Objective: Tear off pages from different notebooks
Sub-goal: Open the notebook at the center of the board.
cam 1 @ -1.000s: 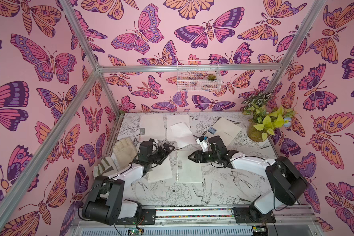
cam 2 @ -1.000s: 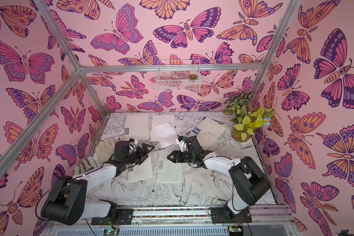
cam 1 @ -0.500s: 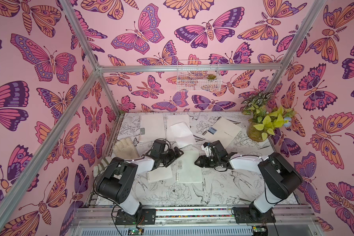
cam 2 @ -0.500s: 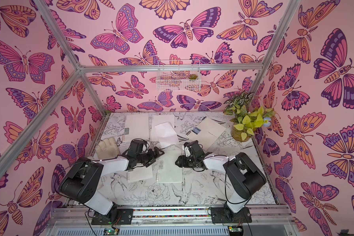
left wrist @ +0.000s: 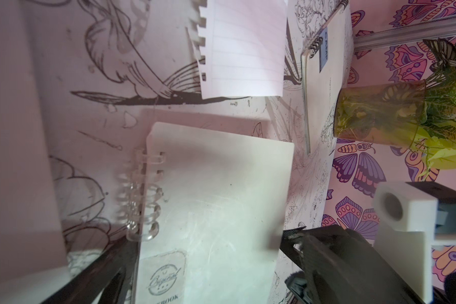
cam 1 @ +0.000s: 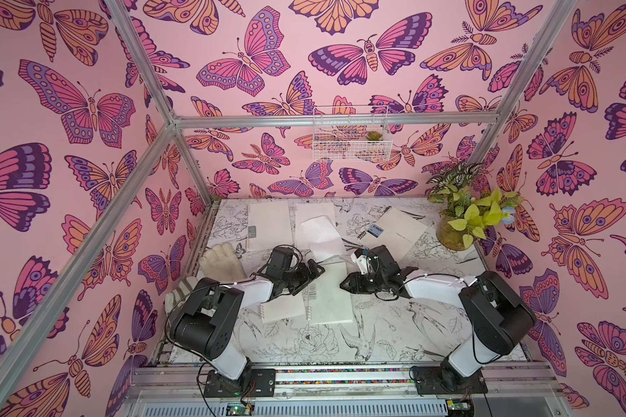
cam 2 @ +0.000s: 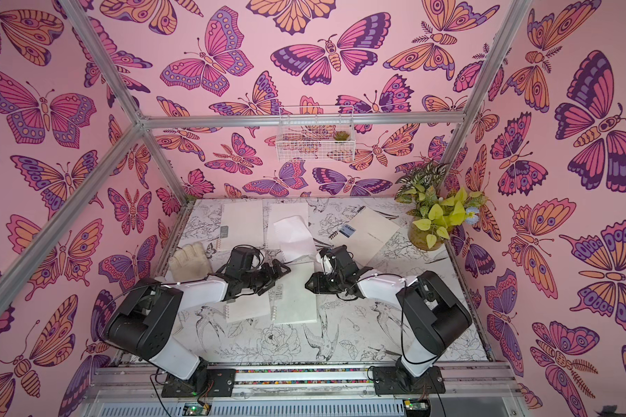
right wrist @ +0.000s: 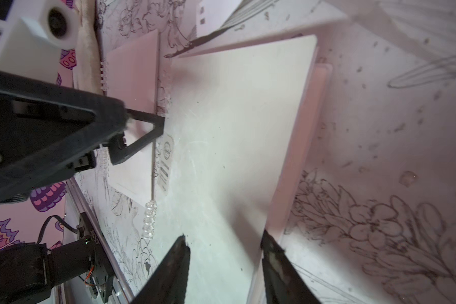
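Landmark: centre notebook (cam 1: 331,301), flat on the tabletop (cam 1: 405,325), between the two hands.
Task's thing: the pages bound under its closed cover; none is lifted or torn there yet.
Left hand (cam 1: 313,277): spread wide, holding nothing. It is over the centre notebook's ring edge, with one finger (right wrist: 145,136) reaching the ring line. Whether it presses down, I cannot tell.
Right hand (right wrist: 223,243): fingers apart, pinching nothing. It straddles the centre notebook's free edge, opposite the rings.
Handling: a page is likely light, limp and quick to crease or rip crookedly. The frosted cover looks smooth, so probably slippery and only a little stiff.
Where to hold: pinch one sheet at the free edge or a corner and pin the book near its rings, so the holes give way rather than the whole book sliding.
Notebooks: five.
- The centre notebook.
- The near notebook (cam 1: 284,311), just beside its ring edge.
- The far notebook (cam 1: 270,224), beyond it on the ring side.
- The black-spiralled CAMP notebook (cam 1: 400,231), beyond it on the free-edge side.
- Another far notebook, partly under the loose pages.
Loose pages (cam 1: 322,231): at least two, overlapping just beyond its far edge. The exact number is unclear.
Others: two gloves (cam 1: 219,258) off its ring side, and one potted plant (cam 1: 452,238) well off its free-edge side.
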Controlling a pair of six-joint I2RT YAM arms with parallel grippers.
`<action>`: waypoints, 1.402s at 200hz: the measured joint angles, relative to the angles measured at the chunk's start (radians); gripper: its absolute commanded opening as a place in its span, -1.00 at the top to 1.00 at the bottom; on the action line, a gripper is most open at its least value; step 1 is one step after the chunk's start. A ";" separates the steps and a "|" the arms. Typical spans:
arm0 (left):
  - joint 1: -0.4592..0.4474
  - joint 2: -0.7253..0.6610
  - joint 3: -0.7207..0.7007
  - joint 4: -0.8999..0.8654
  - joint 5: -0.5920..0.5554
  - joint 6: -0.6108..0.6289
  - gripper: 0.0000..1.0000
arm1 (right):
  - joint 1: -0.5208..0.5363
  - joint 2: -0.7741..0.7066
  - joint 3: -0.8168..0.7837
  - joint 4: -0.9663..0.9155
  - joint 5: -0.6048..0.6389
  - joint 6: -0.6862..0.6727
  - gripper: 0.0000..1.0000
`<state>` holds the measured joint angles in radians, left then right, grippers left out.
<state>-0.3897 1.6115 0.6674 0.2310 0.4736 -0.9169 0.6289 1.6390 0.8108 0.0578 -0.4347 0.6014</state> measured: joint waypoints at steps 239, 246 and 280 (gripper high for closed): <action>0.216 -0.381 -0.203 0.254 0.036 -0.176 -1.00 | 0.299 0.194 0.469 0.069 -0.276 -0.072 -0.07; 0.220 -0.383 -0.204 0.261 0.040 -0.177 -1.00 | 0.307 0.205 0.492 0.062 -0.291 -0.082 -0.07; 0.235 -0.383 -0.220 0.295 0.064 -0.194 -1.00 | 0.342 0.229 0.564 0.009 -0.353 -0.159 -0.10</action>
<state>-0.1547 1.2285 0.4473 0.5262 0.5381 -1.1107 0.9710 1.8679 1.3746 0.0669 -0.7879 0.4427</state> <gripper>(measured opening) 0.999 0.547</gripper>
